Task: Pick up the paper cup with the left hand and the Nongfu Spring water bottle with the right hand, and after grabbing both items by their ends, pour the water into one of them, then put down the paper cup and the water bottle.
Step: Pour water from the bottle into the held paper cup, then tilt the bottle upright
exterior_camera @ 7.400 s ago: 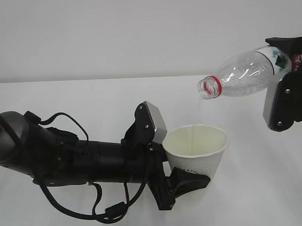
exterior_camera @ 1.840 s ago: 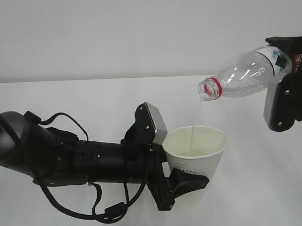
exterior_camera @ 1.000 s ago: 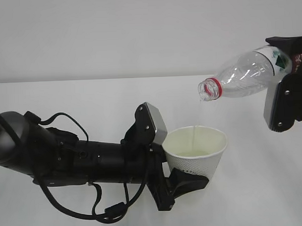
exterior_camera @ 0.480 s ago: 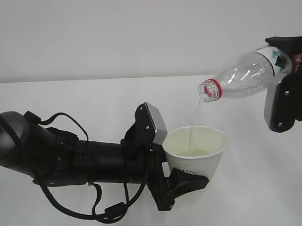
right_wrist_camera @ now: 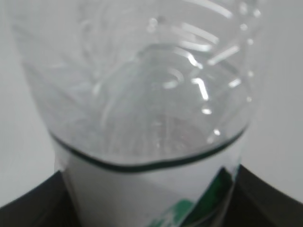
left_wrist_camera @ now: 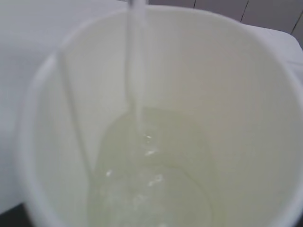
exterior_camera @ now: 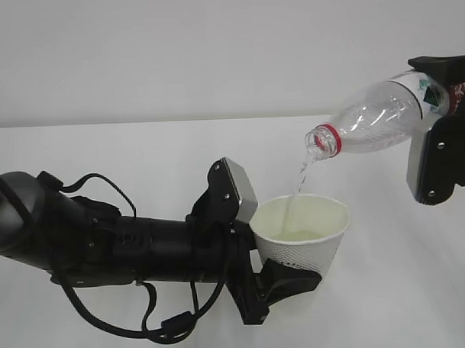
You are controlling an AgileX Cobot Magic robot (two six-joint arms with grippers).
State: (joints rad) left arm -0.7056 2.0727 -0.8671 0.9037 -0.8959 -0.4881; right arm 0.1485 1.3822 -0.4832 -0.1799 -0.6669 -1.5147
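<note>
My left gripper (exterior_camera: 278, 268) is shut on the lower part of the white paper cup (exterior_camera: 303, 236), holding it upright and off the table in the exterior view. My right gripper (exterior_camera: 437, 136) is shut on the base end of the clear Nongfu Spring water bottle (exterior_camera: 376, 119), tipped with its red-ringed mouth down to the left, above the cup. A thin stream of water (exterior_camera: 298, 183) falls from the mouth into the cup. Filling the left wrist view is the cup's cream inside (left_wrist_camera: 227, 94), with the stream and a shallow pool of water (left_wrist_camera: 151, 179). The bottle (right_wrist_camera: 142, 94) fills the right wrist view.
The white table (exterior_camera: 140, 154) runs under both arms to a pale wall behind. The bulky black left arm (exterior_camera: 105, 247) with looping cables stretches across the lower left.
The bottle has tipped slightly further, mouth lower. The stream has grown thicker and slants into the cup, and the pool has risen. Neither gripper has changed its hold.
</note>
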